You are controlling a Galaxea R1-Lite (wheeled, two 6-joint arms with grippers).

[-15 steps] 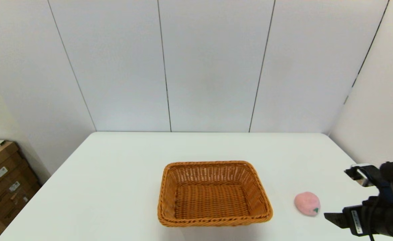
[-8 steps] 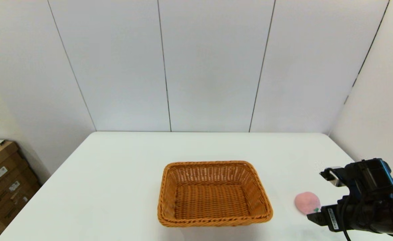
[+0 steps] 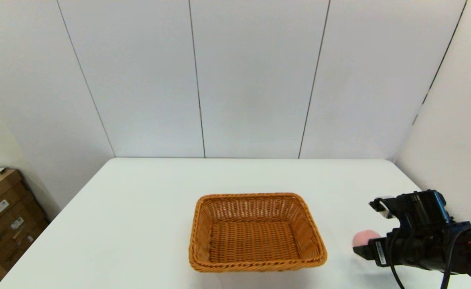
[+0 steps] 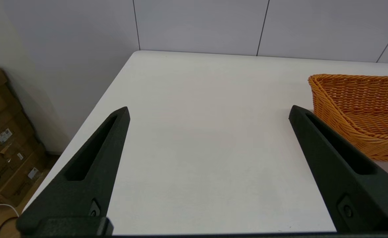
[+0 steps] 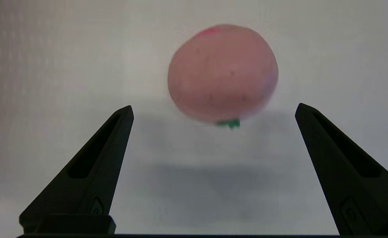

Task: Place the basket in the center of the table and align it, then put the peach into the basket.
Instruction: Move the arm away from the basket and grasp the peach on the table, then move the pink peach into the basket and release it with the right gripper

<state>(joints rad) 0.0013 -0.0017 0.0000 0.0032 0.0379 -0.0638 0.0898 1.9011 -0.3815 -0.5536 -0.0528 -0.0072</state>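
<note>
To the right of the basket (image 3: 257,233) on the table (image 3: 139,208), the peach (image 3: 363,237) lies half hidden behind the right gripper (image 3: 362,251). The left wrist view shows the left gripper (image 4: 209,114) with fingers wide apart above bare table beside the basket, holding nothing. In the right wrist view the fingers stand apart, with the peach just ahead of them, not touched. It seems light, soft and fuzzy; its widest middle looks the best place to squeeze gently.

One basket (image 3: 256,233), one peach (image 5: 222,73), one table (image 3: 139,208), and several cardboard boxes (image 3: 3,216).
</note>
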